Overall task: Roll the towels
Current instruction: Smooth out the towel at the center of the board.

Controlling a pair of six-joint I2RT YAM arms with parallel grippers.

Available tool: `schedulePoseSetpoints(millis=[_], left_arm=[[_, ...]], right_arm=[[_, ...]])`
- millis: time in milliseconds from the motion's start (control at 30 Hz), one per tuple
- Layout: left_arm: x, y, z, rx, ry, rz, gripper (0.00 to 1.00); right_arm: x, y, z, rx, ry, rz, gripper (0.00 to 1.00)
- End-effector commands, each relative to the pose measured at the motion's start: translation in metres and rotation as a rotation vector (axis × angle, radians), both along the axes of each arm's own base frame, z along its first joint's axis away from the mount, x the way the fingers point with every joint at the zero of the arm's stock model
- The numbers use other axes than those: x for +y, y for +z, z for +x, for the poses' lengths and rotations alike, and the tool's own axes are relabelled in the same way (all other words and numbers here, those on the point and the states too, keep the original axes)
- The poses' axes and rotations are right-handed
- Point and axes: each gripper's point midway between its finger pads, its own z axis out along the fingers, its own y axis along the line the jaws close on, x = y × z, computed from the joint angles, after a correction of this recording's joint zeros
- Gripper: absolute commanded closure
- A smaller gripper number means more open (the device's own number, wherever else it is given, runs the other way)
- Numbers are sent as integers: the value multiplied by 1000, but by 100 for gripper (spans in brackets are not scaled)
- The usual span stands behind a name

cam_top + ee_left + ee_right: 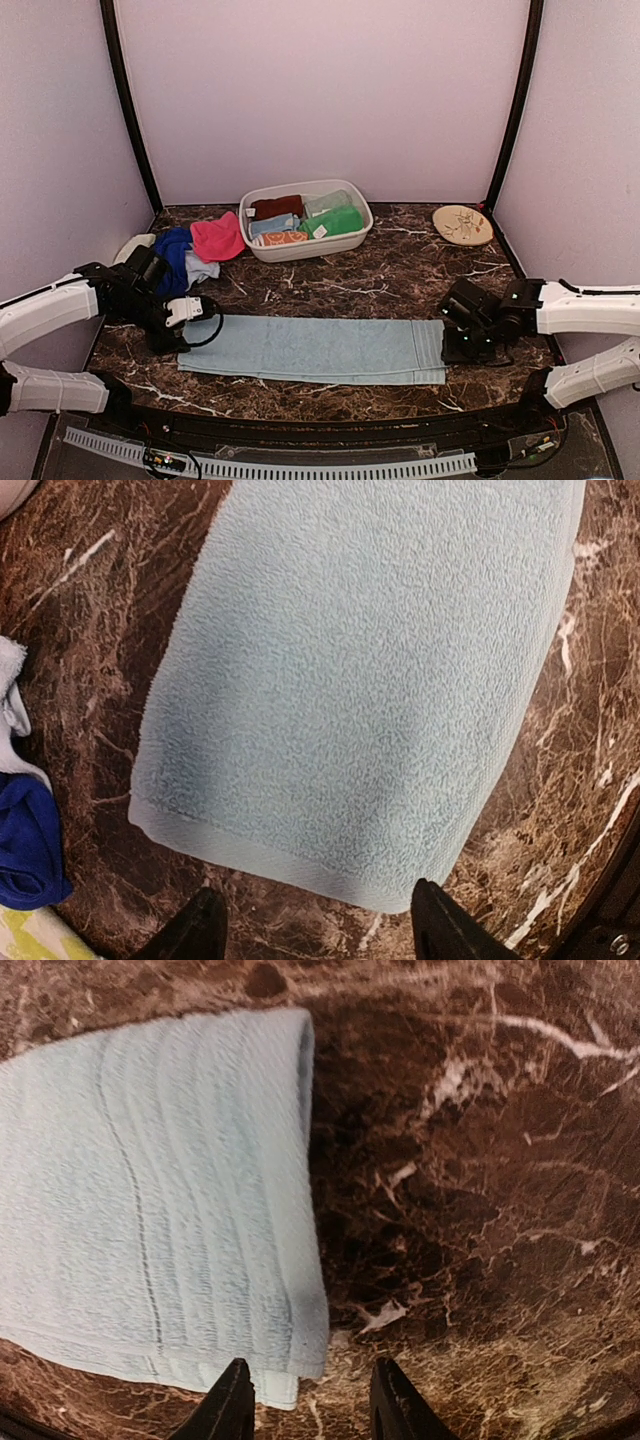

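A long pale blue towel lies flat and folded lengthwise across the front of the marble table. My left gripper hovers at its left end, jaws open, with the towel's hem just beyond the black fingertips and nothing between them. My right gripper is at the towel's right end, open as well; the towel's corner lies just ahead of the left fingertip. More towels, royal blue and pink, lie heaped at the back left.
A white oval tub at the back centre holds several rolled towels in dark red, blue, green and orange. A round tan patterned plate sits at the back right. A white and pale cloth edge shows left of my left gripper.
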Motion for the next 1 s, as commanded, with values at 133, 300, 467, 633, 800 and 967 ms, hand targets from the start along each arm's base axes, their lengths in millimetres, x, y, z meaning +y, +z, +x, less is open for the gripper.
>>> schedulePoseSetpoints(millis=[133, 300, 467, 633, 800, 967], left_arm=[[9, -20, -9, -1, -45, 53, 38], [11, -25, -11, -7, -51, 62, 47], [13, -26, -10, -20, -56, 72, 56], [15, -30, -10, -24, -57, 82, 55], [17, -33, -10, -28, -56, 92, 55], [17, -32, -9, -39, -60, 92, 55]], right_arm=[[1, -24, -9, 42, -58, 97, 62], [10, -24, -6, 26, -89, 210, 67], [12, -21, -3, 15, -113, 272, 74], [14, -20, -2, 13, -127, 311, 80], [14, -24, -4, 28, -128, 306, 81], [12, -25, -4, 35, -133, 284, 87]])
